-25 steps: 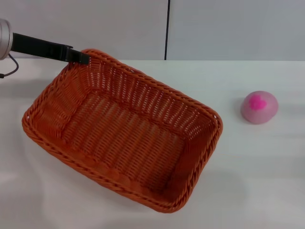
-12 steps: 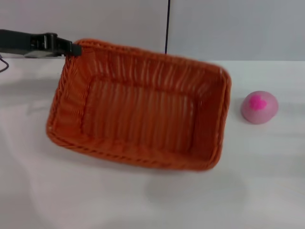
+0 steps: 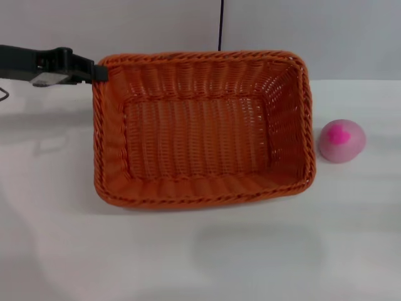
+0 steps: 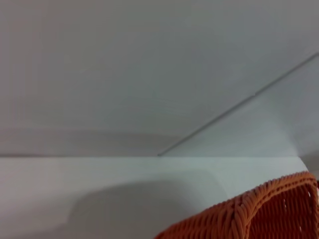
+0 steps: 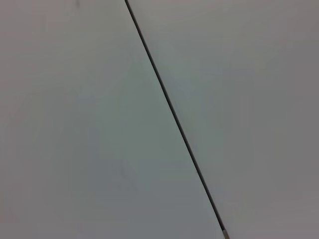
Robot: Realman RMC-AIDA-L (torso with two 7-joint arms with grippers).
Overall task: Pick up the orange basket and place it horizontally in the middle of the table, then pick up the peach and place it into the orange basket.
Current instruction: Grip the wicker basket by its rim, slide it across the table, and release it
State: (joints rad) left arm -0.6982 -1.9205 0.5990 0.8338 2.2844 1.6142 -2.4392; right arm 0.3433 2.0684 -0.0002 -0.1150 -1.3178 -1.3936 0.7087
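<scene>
The orange basket [image 3: 200,128] is held above the white table [image 3: 200,263], its long side running left to right and its shadow on the tabletop below. My left gripper [image 3: 99,72] reaches in from the left and is shut on the rim at the basket's far left corner. A corner of the basket [image 4: 259,214] also shows in the left wrist view. The pale-pink peach [image 3: 341,140] with its magenta patch rests on the table just right of the basket. My right gripper is out of view.
A grey wall panel with a dark vertical seam [image 3: 220,25] stands behind the table. White tabletop stretches in front of the basket and to its left.
The basket has swung from a diagonal lie to a level left-to-right one and risen toward the wall. The left gripper kept hold of its corner. The peach has not moved.
</scene>
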